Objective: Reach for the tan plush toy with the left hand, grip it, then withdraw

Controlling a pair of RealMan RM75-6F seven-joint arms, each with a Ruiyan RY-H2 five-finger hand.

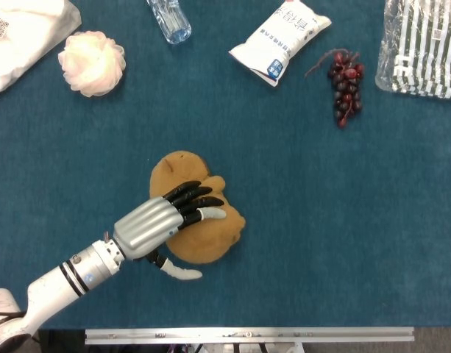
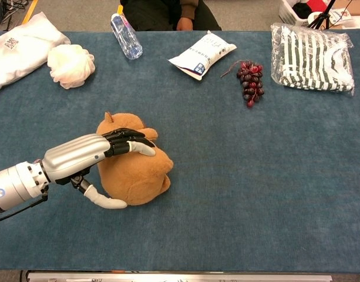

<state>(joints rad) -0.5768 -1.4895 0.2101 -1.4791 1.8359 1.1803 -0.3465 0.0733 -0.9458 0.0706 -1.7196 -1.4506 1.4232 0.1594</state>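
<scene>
The left robot hand (image 2: pixel 91 158) reaches in from the lower left and lies over the tan plush toy (image 2: pixel 138 170). Its dark fingers (image 1: pixel 192 198) spread across the toy's top, and its thumb (image 2: pixel 106 201) is tucked against the toy's near side, so the toy is gripped between them. The toy rests on the blue table (image 2: pixel 238 194), directly under and just right of the hand. Far beyond the hand lie a pale bath pouf (image 2: pixel 70 64), a water bottle (image 2: pixel 125 36), a white packet (image 2: pixel 203 54) and, further right, dark grapes (image 2: pixel 249 76).

Left arm: reaching in from 8 o'clock.
Left hand (image 1: pixel 157 228) (image 2: pixel 88 154): gripping, dark fingers (image 1: pixel 192 198) (image 2: pixel 128 140) draped over top, thumb below.
</scene>
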